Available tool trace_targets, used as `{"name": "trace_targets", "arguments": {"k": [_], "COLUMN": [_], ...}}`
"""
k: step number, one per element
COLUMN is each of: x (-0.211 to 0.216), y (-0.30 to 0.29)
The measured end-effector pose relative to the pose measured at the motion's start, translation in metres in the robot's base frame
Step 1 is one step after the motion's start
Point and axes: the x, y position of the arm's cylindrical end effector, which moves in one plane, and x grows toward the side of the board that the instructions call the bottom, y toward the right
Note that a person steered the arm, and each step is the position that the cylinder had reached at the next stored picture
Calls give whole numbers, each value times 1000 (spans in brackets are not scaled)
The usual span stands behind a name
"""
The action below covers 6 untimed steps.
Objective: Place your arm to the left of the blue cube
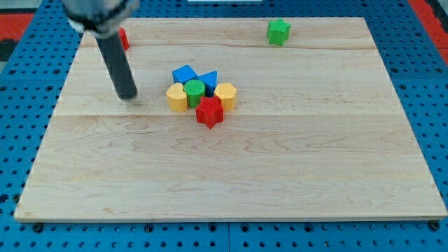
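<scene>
my tip [128, 96] rests on the wooden board [280, 161], bare and holding nothing, to the view's left of the block cluster and clear of it. the blue cube [184, 74] sits at the cluster's upper left, touching a blue triangular block [209, 80], with a green cylinder [194, 89], a yellow block [177, 97], another yellow block [225, 95] and a red star-like block [209, 112] packed below. a green star-like block [278, 31] lies well apart near the view's top, and a red block [124, 38] is partly hidden behind the rod
</scene>
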Motion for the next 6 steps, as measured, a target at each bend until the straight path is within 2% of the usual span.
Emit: {"name": "trace_targets", "arguments": {"k": [3, 4, 6], "x": [-46, -46, -98], "y": [0, 1, 3]}}
